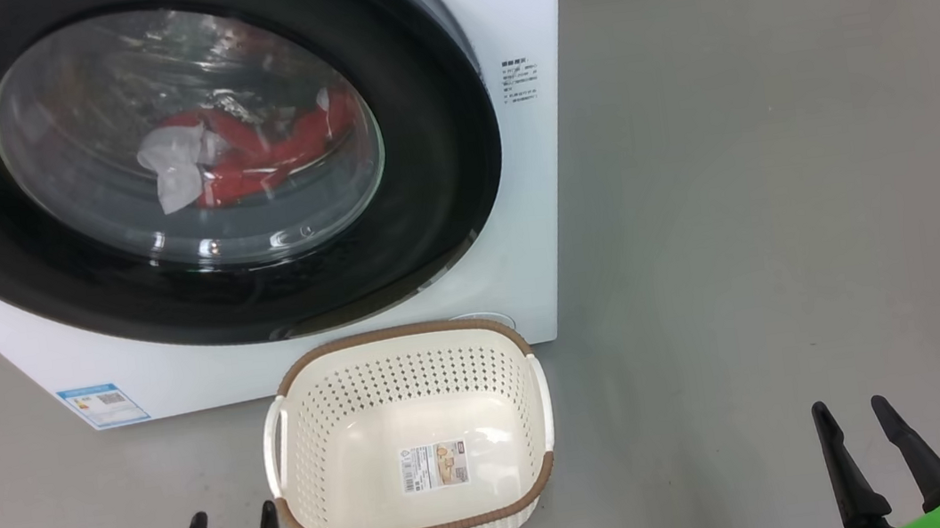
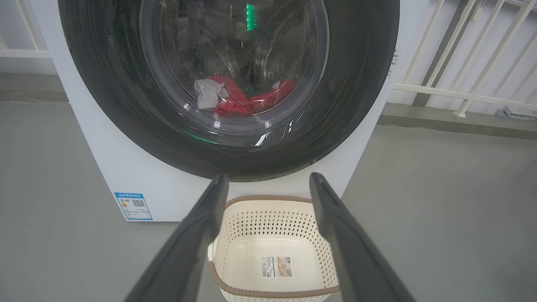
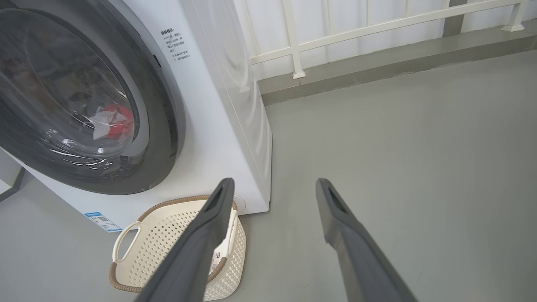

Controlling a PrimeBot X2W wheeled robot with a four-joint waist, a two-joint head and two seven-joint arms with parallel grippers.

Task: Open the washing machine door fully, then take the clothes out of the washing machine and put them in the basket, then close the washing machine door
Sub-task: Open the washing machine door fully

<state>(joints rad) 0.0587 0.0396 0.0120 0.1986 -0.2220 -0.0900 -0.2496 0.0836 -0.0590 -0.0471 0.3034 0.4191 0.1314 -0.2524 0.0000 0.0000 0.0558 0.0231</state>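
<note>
The shut door (image 1: 436, 205) stood straight beyond the left gripper (image 1: 232, 510), nearer than the right gripper (image 1: 849, 403); both were spread, empty.

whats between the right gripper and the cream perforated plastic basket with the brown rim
In the head view the stretch from the right gripper to the cream perforated plastic basket is bare grey floor.

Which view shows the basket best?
The head view: the whole basket shows, with both handles and sticker. In the left wrist view the left fingers hide its sides and its near end is cut off. In the right wrist view a right finger crosses it.
</note>
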